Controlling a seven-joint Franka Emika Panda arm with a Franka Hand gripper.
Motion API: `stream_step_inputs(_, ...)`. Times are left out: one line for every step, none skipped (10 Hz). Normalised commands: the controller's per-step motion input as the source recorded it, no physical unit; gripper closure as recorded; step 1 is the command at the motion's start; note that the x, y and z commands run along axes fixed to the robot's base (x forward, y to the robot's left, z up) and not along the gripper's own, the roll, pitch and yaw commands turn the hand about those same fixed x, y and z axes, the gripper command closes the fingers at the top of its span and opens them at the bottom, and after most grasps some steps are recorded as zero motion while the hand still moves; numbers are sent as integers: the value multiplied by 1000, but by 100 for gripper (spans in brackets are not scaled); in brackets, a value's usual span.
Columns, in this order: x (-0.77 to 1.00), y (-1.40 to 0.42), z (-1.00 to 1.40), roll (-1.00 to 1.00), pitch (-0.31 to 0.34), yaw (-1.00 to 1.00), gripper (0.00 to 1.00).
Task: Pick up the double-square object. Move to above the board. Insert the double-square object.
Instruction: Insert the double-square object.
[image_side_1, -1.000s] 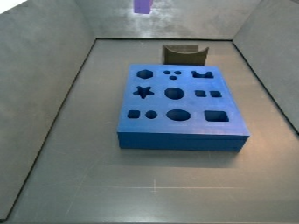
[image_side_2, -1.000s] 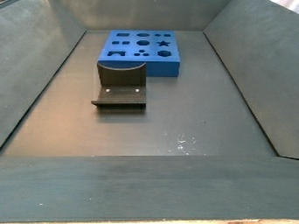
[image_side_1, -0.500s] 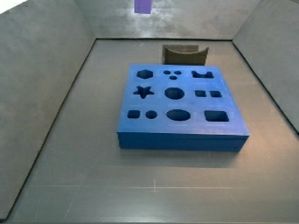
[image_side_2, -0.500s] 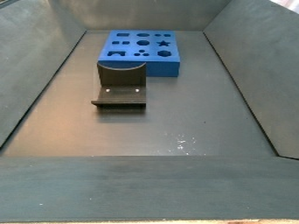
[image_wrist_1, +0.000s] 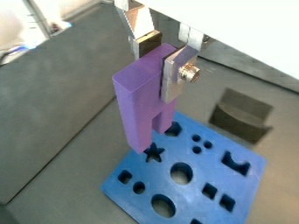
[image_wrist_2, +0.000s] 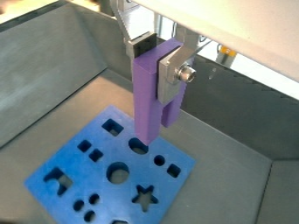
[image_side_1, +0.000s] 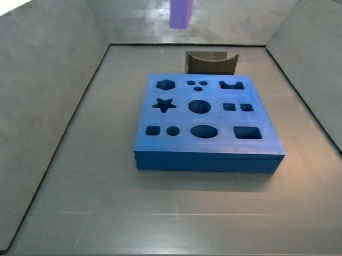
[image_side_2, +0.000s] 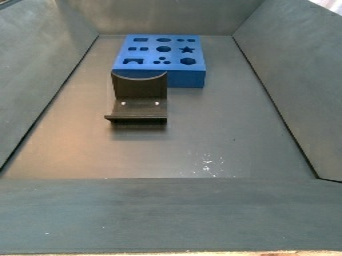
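Double-square object (image_wrist_1: 146, 92) is pinched in the gripper (image_wrist_1: 162, 54), high above the board (image_wrist_2: 70, 157): pickup done, insertion outstanding.

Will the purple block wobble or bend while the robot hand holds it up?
Probably not. The purple block looks stiff, with straight flat sides hanging plumb from the hand. The fingers clamp only its top, so a bump against the blue board might tilt it.
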Motion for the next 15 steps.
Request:
stream_step_inputs(423,126,-217,-23,17,-683,100)
stream_step_inputs(491,129,-217,-9,60,-606,100)
stream_step_inputs(566,126,-231,0,74,-543,100)
stream_step_inputs(571,126,-240,0,89,-529,100)
stream_step_inputs(571,123,-243,0,94,-526,100)
stream_step_inputs(511,140,-266,0,123,-557,100)
stream_step_inputs(397,157,-277,0,146,-643,100)
stream_step_inputs(277,169,-243,-6,23,-794,100)
stream_step_inputs(260,171,-249,-6,23,-809,100)
stream_step_inputs(217,169,-274,0,49,-823,100)
stream_step_inputs(194,160,-277,0,46,-837,100)
stream_step_inputs(189,154,-277,0,46,-843,100)
stream_step_inputs(231,123,-226,-31,0,-851,100)
stream_step_inputs(349,66,-94,-166,0,-774,100)
stream_step_inputs(557,-71,-194,-174,9,-497,100)
